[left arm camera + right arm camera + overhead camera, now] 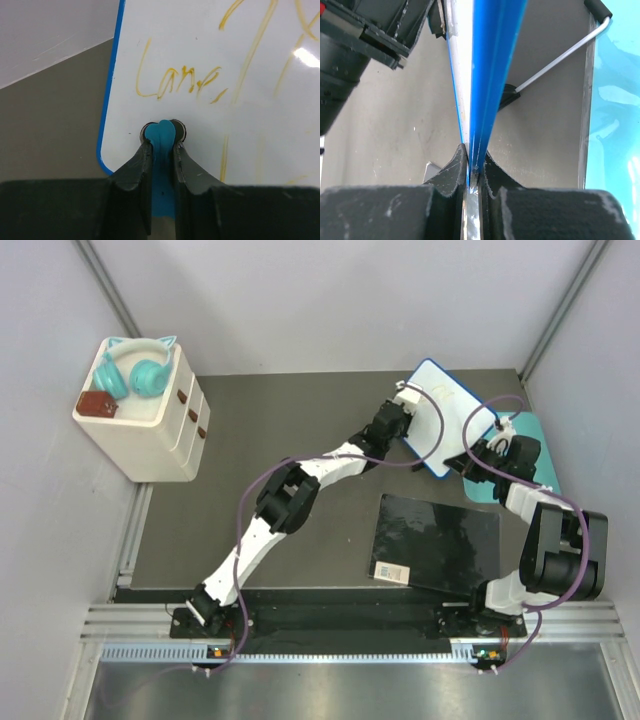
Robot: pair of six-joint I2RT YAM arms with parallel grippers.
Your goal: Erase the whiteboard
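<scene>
Dark table (280,430). White drawer unit (150,445) far L. Glossy black sheet (440,535) by R arm base. Whiteboard (460,405) far R, tilted, yellow scribbles (175,82) on face, beside teal mat (542,455). Headphones (135,370) atop drawers. R gripper (472,160) clamped on board's blue rim. L gripper (160,145) pinching thin blue piece (160,134), tip touching board below scribbles.

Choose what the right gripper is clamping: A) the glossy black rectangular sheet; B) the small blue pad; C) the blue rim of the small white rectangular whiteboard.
C: the right wrist view shows the right gripper closed on the blue rim of the whiteboard.
</scene>
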